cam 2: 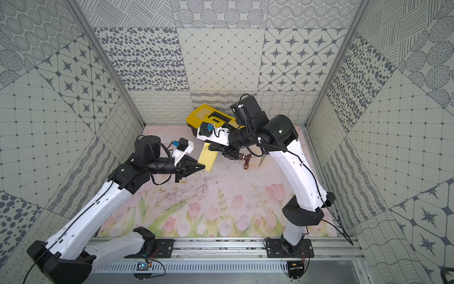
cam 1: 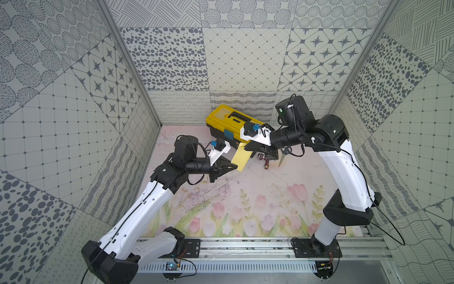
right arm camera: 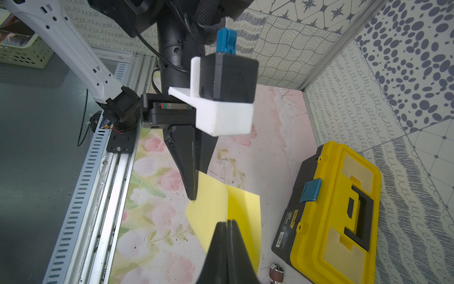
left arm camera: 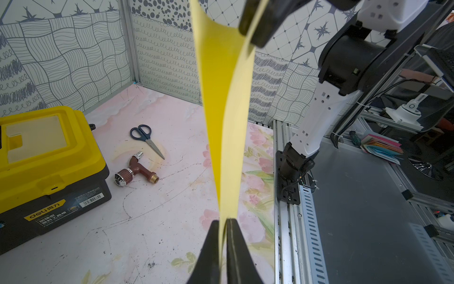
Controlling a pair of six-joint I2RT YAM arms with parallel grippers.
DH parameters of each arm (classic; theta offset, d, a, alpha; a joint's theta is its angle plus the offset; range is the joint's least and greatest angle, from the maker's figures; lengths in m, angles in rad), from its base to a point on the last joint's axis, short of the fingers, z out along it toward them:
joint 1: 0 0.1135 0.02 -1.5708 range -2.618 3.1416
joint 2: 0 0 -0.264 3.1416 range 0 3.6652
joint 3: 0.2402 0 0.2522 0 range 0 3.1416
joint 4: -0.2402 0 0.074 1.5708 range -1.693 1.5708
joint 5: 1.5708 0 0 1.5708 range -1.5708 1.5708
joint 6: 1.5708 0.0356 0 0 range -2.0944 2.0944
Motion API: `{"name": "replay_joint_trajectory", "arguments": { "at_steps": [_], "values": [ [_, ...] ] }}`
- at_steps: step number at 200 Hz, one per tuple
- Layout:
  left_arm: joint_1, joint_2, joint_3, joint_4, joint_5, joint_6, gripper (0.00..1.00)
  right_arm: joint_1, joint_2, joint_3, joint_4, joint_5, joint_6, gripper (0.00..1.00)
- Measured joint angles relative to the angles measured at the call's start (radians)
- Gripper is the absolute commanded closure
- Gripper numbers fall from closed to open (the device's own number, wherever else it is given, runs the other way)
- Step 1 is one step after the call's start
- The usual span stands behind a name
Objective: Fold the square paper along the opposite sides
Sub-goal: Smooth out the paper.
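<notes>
My left pincer [left arm camera: 223, 221] is closed down narrow on one end of the square paper [left arm camera: 226, 98], the two black jaws pressed together with the yellow edge caught between them. My right pincer [right arm camera: 228, 222] is clamped just as tightly on the opposite end of the same sheet. Between the two pincers the paper [cam 1: 242, 156] hangs clear of the tabletop [cam 1: 245, 196] as a narrow strip with a slight twist. In the right wrist view a line runs along its length, with a paler yellow on one side and a brighter yellow on the other; I cannot tell for sure whether the sheet is doubled there.

In both top views the pincers face each other, the left one [cam 2: 202, 166] on the side nearer the arm bases. Just beyond the right pincer, toward the back wall, sits a yellow-and-black toolbox [cam 1: 228, 120], lid closed. Under the right arm's wrist a brown tap fitting [left arm camera: 137, 169] and a pair of dark-handled scissors [left arm camera: 145, 137] lie side by side on the tabletop.
</notes>
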Motion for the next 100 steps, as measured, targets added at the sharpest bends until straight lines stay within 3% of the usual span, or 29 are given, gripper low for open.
{"name": "replay_joint_trajectory", "arguments": {
  "at_steps": [100],
  "values": [
    [0.0,-0.005,-0.006,0.001,0.0,0.0,0.89,0.0,-0.008,-0.005,0.001,0.002,0.0,1.0]
  ]
}}
